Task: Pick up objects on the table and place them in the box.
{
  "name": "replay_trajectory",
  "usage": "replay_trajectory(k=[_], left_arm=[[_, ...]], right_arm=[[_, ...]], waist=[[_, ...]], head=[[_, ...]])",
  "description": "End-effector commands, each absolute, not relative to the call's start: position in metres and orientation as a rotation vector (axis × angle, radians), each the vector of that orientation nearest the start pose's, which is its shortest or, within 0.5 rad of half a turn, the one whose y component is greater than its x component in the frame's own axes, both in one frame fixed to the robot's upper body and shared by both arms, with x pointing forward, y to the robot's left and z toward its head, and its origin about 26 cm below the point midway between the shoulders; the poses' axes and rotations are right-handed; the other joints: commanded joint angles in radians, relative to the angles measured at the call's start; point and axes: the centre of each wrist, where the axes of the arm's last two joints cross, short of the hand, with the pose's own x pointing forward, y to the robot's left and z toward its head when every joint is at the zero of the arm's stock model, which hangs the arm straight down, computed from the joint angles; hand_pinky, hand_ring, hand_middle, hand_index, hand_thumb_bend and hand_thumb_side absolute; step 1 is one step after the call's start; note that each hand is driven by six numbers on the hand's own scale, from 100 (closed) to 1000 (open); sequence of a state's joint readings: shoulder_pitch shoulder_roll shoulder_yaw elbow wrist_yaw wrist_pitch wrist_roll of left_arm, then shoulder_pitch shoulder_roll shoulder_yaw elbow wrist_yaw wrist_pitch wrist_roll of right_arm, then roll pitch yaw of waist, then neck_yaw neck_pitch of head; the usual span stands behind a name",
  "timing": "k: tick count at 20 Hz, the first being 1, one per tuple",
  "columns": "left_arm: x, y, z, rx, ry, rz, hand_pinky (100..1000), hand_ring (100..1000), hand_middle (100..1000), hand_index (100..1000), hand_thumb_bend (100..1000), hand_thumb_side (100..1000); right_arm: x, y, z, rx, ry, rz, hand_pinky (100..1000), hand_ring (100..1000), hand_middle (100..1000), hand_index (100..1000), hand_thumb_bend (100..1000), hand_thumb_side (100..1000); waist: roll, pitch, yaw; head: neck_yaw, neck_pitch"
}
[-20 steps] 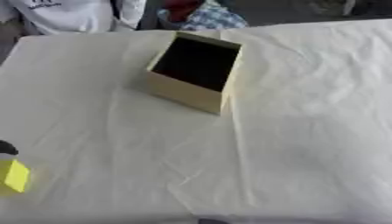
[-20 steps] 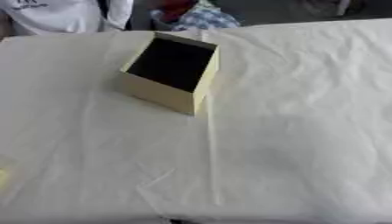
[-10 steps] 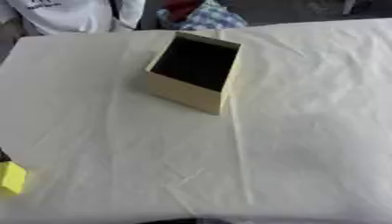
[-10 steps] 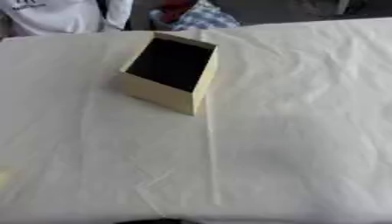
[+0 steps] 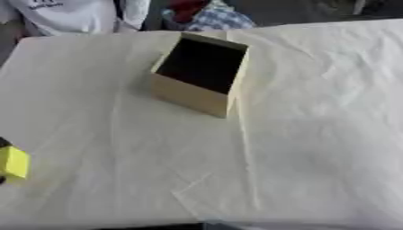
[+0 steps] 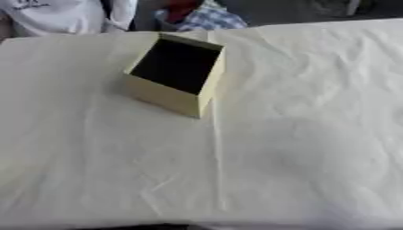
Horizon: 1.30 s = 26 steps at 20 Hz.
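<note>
**Yellow block at far-left edge, box open and waiting**

Box [image 5: 200,74] sits toward the far side of the cloth-covered surface [image 5: 315,134], a pale cardboard cube, top open, dark inside, turned only slightly, one broad face mostly toward the robot; nothing visible in it, though the interior is too dark to be sure.

Task's thing: a small yellow block [image 5: 13,162], well apart from the box, near-left of it, at the very left edge of the left eye view; not seen in the right eye view. Looks like a squarish, flat-faced piece, prob. foam or light plastic; judged light, stiff enough to keep shape, not fragile, faces maybe a bit slick. Best hold, I'd say: thumb on one flat side, fingers on the opposite side, across the narrower width, so it can't twist out; keep it upright-ish for the drop into the box's open top.

Hands: a dark sliver touches the block's top and bottom at the frame edge; it's part of the left hand, fingers closed on the block. Right hand shows in neither view.

Cloth is creased btw block and box; wrinkles shouldn't matter for a lifted carry, only for a slide.
</note>
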State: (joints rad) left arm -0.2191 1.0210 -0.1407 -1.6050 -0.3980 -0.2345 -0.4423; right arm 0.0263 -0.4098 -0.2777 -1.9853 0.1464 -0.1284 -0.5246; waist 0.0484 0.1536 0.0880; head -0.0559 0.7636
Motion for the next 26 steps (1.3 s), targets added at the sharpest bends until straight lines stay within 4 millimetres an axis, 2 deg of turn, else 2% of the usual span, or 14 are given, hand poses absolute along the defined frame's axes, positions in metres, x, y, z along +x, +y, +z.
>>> replay_trajectory(k=[1,4,12,21,26], left_arm=[[0.314,0.407,0.232,0.768,-1.377,-1.65,536,606,503,563,100,165],[0.316,0.392,0.256,0.771,-1.461,-1.674,535,605,502,562,100,159],[0.329,0.355,0.297,0.729,-1.621,-1.743,531,601,500,557,100,155],[0.369,0.291,0.335,0.648,-1.791,-1.847,536,602,503,563,100,144],[0.395,0.259,0.344,0.626,-1.864,-1.86,534,597,501,561,100,156]], right_arm=[[0.246,-0.374,0.159,-1.016,-2.201,-0.15,609,641,523,706,100,866],[0.246,-0.375,0.161,-1.02,-2.214,-0.131,610,643,523,706,100,863],[0.246,-0.375,0.162,-1.009,-2.223,-0.11,611,643,524,707,100,861],[0.25,-0.372,0.167,-0.978,-2.252,-0.094,613,644,525,708,100,859],[0.253,-0.369,0.17,-0.95,-2.274,-0.105,613,644,525,708,100,860]], waist=[[0.001,-0.014,0.003],[0.0,-0.016,0.003],[-0.002,-0.023,0.0],[-0.016,-0.016,-0.019],[-0.025,-0.001,-0.041]], head=[[0.003,0.006],[0.008,0.006],[0.024,0.006],[0.038,-0.009],[0.043,-0.028]])
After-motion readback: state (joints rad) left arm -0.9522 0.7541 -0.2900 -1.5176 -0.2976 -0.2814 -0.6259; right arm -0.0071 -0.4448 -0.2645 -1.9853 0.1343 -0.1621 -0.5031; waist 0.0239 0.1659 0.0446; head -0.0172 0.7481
